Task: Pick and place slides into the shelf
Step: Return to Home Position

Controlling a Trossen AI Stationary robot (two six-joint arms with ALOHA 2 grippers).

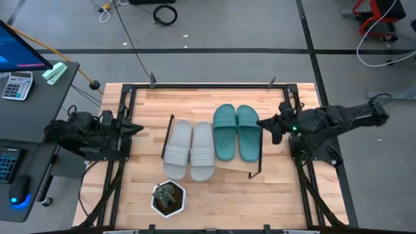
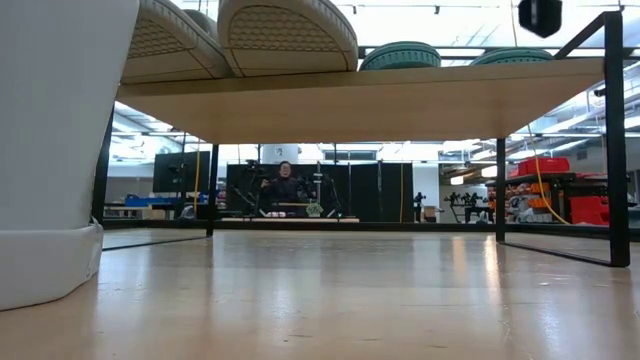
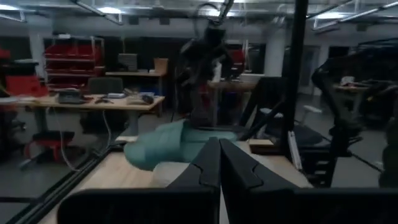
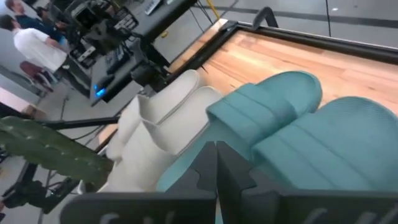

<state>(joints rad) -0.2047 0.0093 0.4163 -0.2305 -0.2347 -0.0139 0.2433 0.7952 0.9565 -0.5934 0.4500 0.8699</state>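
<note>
Four slides lie side by side on the shelf (image 1: 235, 167), soles down on its light board. The grey pair (image 1: 189, 151) is on the left and the teal pair (image 1: 236, 132) on the right. From the low view I see the board (image 2: 400, 100) from below, with grey soles (image 2: 285, 35) and teal edges (image 2: 400, 55) on top. My right gripper (image 1: 262, 121) is shut and hangs just above the right teal slide's far outer edge (image 4: 348, 143), apart from it (image 2: 540, 15). My left gripper (image 1: 138, 128) is shut and waits at the table's left edge, pointing toward the shelf.
A white pot with a cactus (image 1: 169, 198) stands near the table's near edge, in front of the grey pair; it fills the left of the low view (image 2: 50, 150). Black frame rails (image 1: 208, 85) border the table. People sit in the room beyond.
</note>
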